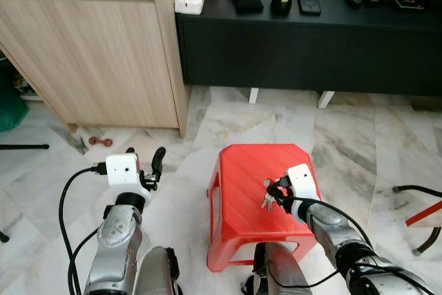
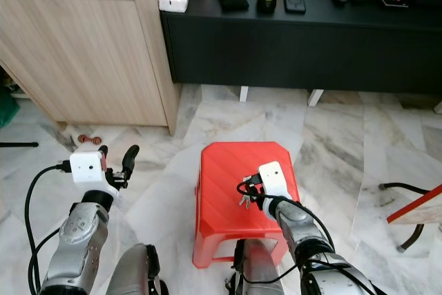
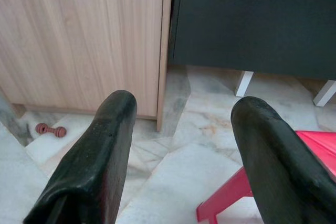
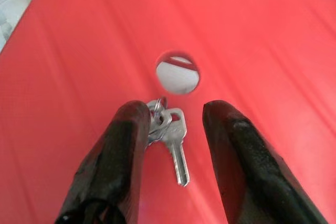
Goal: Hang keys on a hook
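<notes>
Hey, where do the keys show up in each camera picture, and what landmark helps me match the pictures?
Left eye view: the keys lie on the red stool, lower middle, at the right gripper.
Right eye view: the keys are again on the stool, lower middle.
Left wrist view: no keys; a stool corner sits beside the left gripper.
Right wrist view: the keys lie between the open jaws.
Shared landmark: the red stool.

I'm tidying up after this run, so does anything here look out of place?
Yes: a bunch of keys lies on the red stool by its centre hole, between the open right pincer fingers. A small red dumbbell-shaped item lies on the floor beside the wooden cabinet.
</notes>
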